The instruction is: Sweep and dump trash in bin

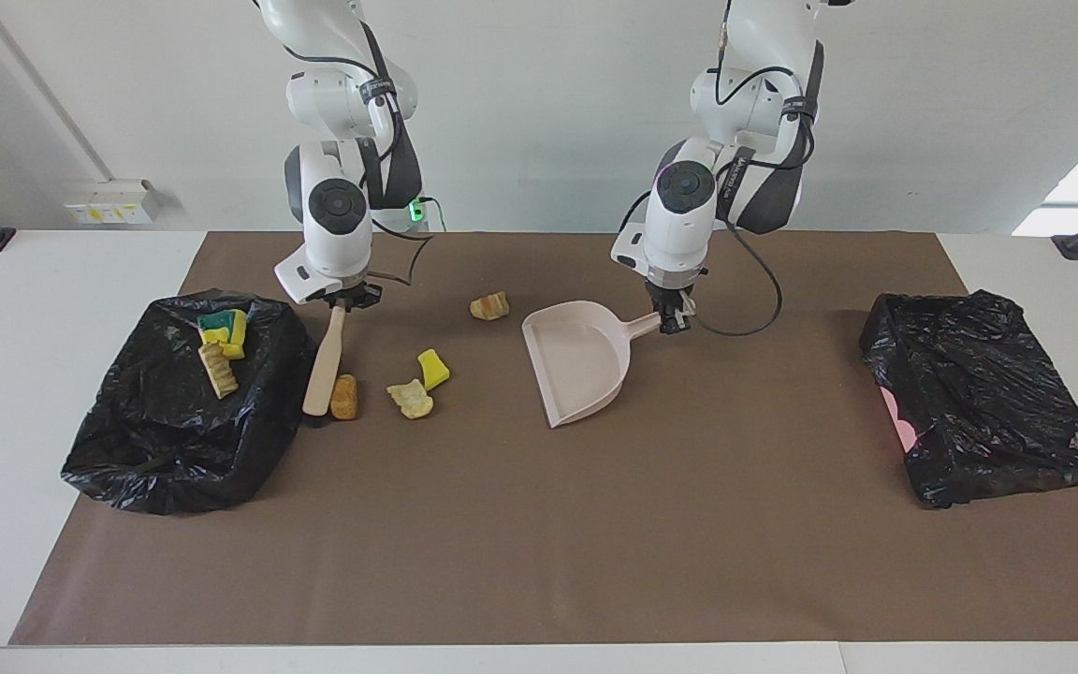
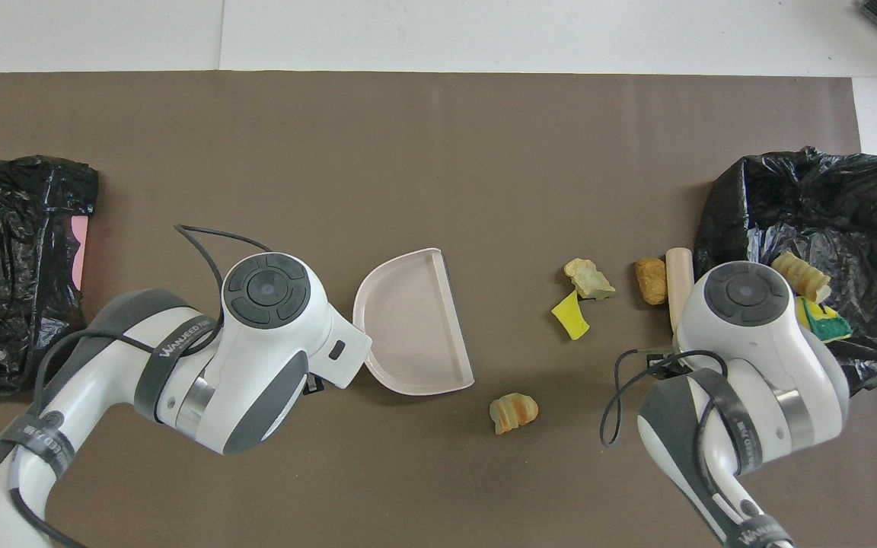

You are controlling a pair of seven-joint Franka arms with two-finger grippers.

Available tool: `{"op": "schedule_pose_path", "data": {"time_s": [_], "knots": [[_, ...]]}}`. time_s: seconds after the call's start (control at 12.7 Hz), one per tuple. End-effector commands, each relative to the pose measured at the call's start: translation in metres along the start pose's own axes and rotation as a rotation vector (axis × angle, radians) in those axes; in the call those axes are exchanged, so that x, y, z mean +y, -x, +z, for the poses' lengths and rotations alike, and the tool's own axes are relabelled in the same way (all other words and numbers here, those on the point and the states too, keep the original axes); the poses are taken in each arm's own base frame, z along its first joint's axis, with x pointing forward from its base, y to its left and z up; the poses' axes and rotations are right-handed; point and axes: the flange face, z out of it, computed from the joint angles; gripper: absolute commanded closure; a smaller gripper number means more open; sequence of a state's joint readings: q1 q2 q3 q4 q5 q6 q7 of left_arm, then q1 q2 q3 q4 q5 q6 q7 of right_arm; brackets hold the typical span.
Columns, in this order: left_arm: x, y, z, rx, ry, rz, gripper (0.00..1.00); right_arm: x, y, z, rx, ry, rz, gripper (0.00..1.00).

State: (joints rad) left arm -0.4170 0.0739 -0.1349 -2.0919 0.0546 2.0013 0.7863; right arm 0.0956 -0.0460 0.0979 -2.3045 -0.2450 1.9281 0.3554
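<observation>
My right gripper (image 1: 342,301) is shut on the handle of a cream brush (image 1: 326,360), whose head rests on the mat beside the black bin (image 1: 174,421). A tan lump of trash (image 1: 344,397) touches the brush head. A pale lump (image 1: 411,399) and a yellow sponge piece (image 1: 433,368) lie between brush and dustpan. An orange lump (image 1: 489,305) lies nearer the robots. My left gripper (image 1: 673,321) is shut on the handle of the pink dustpan (image 1: 576,370), its open lip facing the trash. In the bin lie a sponge (image 1: 225,328) and a ridged foam piece (image 1: 218,369).
A second black-bagged bin (image 1: 979,393) sits at the left arm's end of the table, with pink showing at its side. A brown mat (image 1: 539,543) covers the table, and its part farther from the robots is bare.
</observation>
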Motion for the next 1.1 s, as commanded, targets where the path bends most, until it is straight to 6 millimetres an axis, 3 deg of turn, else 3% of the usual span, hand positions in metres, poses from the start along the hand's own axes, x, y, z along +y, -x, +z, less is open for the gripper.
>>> {"op": "schedule_pose_path", "data": {"time_s": [0.0,0.16,0.24,0.39,0.55,0.79,1.02], "knots": [[0.010,0.006,0.000,-0.003,-0.036,-0.011,1.00,-0.034,0.008,-0.011,0.025,-0.088,-0.054,1.00],[0.011,0.008,0.002,-0.006,-0.033,-0.010,1.00,-0.050,0.011,-0.015,0.023,-0.128,-0.057,1.00],[0.010,0.009,0.002,-0.006,-0.032,-0.012,1.00,-0.078,0.014,-0.017,0.015,-0.150,-0.078,1.00],[0.008,0.011,0.002,-0.005,-0.032,-0.015,1.00,-0.108,0.007,-0.020,0.017,-0.180,-0.048,1.00],[0.004,0.014,0.007,-0.007,-0.026,-0.003,1.00,-0.161,0.016,-0.042,0.005,-0.275,-0.080,1.00],[0.007,0.014,0.014,-0.014,-0.017,0.010,1.00,-0.231,0.037,-0.058,0.055,-0.344,-0.154,1.00],[0.006,0.013,0.014,-0.009,-0.021,0.008,1.00,-0.259,0.055,-0.073,0.060,-0.391,-0.190,1.00]]}}
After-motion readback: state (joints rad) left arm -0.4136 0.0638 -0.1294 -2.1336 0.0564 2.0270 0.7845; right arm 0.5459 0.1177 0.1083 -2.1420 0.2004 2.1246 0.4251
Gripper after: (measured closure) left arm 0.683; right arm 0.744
